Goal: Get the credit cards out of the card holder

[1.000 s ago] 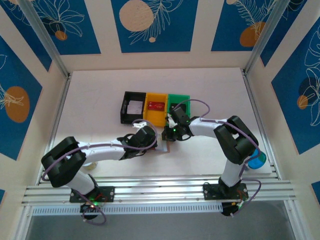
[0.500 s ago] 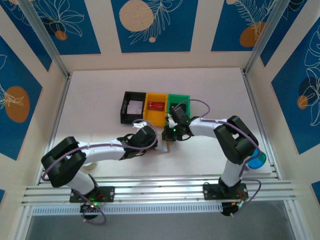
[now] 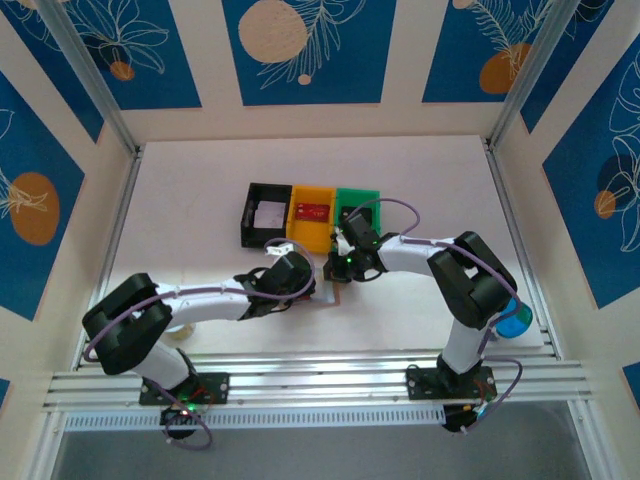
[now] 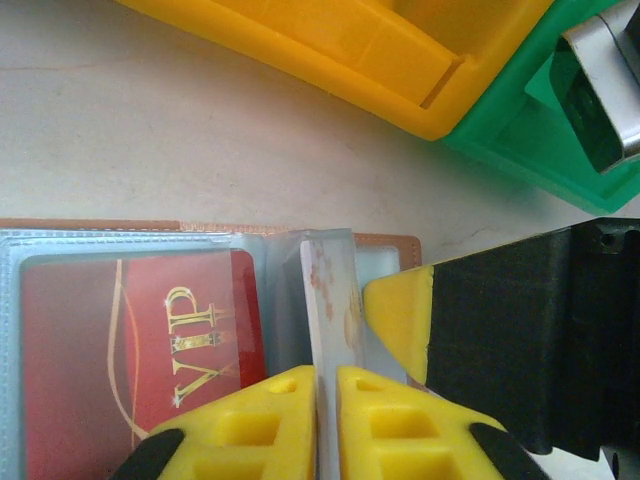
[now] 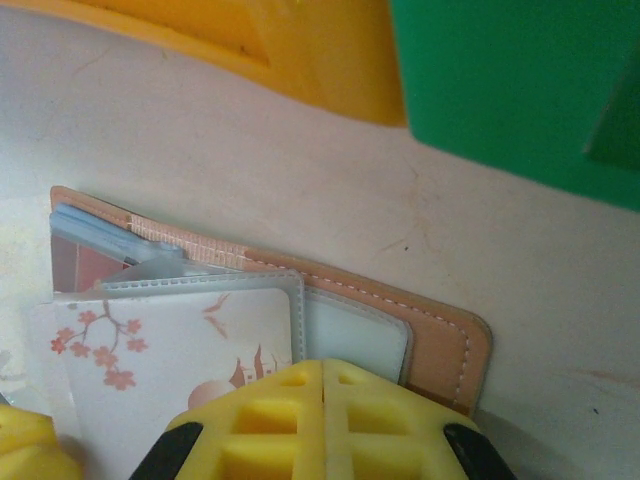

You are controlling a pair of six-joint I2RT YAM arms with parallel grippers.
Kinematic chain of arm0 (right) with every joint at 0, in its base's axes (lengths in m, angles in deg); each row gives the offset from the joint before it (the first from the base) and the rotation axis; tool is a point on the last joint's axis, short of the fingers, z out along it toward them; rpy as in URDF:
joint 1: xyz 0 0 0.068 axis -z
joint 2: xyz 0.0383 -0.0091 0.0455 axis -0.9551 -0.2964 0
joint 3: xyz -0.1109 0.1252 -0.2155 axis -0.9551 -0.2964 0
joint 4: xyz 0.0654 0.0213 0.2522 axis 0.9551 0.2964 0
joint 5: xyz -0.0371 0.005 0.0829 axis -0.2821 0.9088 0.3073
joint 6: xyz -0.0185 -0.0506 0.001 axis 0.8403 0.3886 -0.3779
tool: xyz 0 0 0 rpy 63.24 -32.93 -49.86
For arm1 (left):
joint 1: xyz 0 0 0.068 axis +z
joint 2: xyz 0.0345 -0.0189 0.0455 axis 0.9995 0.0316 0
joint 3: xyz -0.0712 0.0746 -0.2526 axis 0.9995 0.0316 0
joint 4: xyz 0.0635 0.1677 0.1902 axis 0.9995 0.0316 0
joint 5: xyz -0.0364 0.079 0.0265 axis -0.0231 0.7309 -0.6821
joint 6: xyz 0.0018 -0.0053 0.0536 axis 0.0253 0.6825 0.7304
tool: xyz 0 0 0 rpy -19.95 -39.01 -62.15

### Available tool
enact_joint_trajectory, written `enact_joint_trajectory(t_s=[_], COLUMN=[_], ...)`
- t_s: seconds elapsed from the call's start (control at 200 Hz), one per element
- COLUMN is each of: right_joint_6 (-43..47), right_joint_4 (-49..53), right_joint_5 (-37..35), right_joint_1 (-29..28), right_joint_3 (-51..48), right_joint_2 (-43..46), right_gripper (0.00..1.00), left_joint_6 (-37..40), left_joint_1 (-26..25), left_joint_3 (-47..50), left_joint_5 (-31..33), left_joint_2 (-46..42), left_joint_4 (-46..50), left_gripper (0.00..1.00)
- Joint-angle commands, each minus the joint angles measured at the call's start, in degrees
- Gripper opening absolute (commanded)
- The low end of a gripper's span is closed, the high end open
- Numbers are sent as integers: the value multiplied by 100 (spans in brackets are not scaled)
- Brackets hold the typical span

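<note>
Tan leather holder (image 5: 440, 348) lies open on the surface (image 3: 420, 180), just before the yellow bin (image 4: 330, 50) and green bin (image 4: 500, 140). My right tool (image 5: 322, 405), shut, seems to pin its right half flat. That lets my left tool (image 4: 327, 405) pinch the blossom card (image 4: 327, 290) edge-on, likely to draw it out.

A black bin (image 3: 249, 215), a yellow bin (image 3: 310, 237) and a green bin (image 3: 358, 194) are sitting side by side — touching — on the pale table (image 3: 420, 180).

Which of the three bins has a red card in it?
The middle, yellow plastic bin: a red card lies inside; the black plastic bin holds a pale card.
</note>
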Motion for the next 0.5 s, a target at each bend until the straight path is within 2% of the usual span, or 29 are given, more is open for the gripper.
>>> enact_joint_trajectory(t_s=[0.0, 0.075, 0.49], right_joint_6=[70, 70, 61], right_joint_4=[131, 135, 155], right_joint_5=[78, 66, 30], right_joint_1=[-51, -51, -51], right_joint_3=[33, 27, 24], right_joint_2=[-28, -24, -11], right_gripper=[0, 0, 0], left_joint_6=[-12, -4, 29], left_joint_1=[-23, -14, -4], left_joint_3=[-38, -64, 73], left_joint_5=[-20, -49, 190], left_joint_2=[-177, -152, -586], left_joint_4=[-218, -237, 36], left_gripper=[6, 0, 0])
